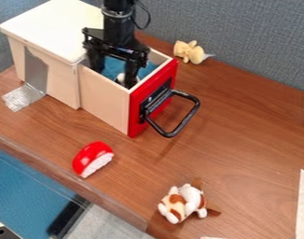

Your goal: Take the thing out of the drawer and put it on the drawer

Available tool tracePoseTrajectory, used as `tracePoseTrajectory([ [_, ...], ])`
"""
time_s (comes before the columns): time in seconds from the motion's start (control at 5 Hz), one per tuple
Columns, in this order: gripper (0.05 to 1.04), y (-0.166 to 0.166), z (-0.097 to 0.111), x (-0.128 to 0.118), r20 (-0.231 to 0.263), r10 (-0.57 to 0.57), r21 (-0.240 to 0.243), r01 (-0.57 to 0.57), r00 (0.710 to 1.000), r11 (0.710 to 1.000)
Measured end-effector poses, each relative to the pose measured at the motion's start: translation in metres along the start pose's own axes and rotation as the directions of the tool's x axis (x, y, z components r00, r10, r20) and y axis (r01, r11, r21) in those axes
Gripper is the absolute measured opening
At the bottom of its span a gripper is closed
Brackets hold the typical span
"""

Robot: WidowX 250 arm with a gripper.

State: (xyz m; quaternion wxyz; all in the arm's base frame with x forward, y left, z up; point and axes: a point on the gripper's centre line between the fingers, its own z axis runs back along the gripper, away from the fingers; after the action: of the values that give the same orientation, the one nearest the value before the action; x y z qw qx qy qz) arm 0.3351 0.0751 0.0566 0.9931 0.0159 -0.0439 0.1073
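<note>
Toy [120, 78] in drawer [106, 97], half hidden, perhaps light, soft plush; best taken gently mid-body, with jaws standing apart.

Black arm [120, 29], grey-ringed joint [118, 14], thin looping cable [148, 17]

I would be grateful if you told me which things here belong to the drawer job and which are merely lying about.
For the job:
- open drawer, red-fronted
- small, partly hidden whitish thing inside it
- white top, likely the place to put it
- pincer, at the drawer

Lying about:
- red-and-white toy
- brown-and-white plush
- pale yellow plush
</note>
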Motion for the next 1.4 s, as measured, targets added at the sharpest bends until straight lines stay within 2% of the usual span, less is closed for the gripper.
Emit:
tracePoseTrajectory([
  [0.2,0.531,-0.005,-0.002,-0.001,0.002,-0.007,0.006,0.007,1.0,1.0],
  [0.4,0.266,-0.013,-0.003,-0.006,-0.006,-0.025,0.011,0.025,1.0,1.0],
  [0.6,0.219,-0.014,-0.004,-0.008,0.001,-0.011,0.015,0.011,1.0,1.0],
  [0.8,0.219,-0.017,0.01,-0.006,0.037,-0.016,0.019,0.015,0.999,1.0],
  [1.0,0.218,-0.018,0.043,0.001,0.107,0.003,-0.002,-0.003,0.994,1.0],
  [1.2,0.219,-0.005,0.079,0.008,0.187,0.052,-0.021,-0.049,0.981,0.999],
  [1.4,0.218,0.014,0.09,0.009,0.199,0.1,-0.023,-0.097,0.975,0.995],
])
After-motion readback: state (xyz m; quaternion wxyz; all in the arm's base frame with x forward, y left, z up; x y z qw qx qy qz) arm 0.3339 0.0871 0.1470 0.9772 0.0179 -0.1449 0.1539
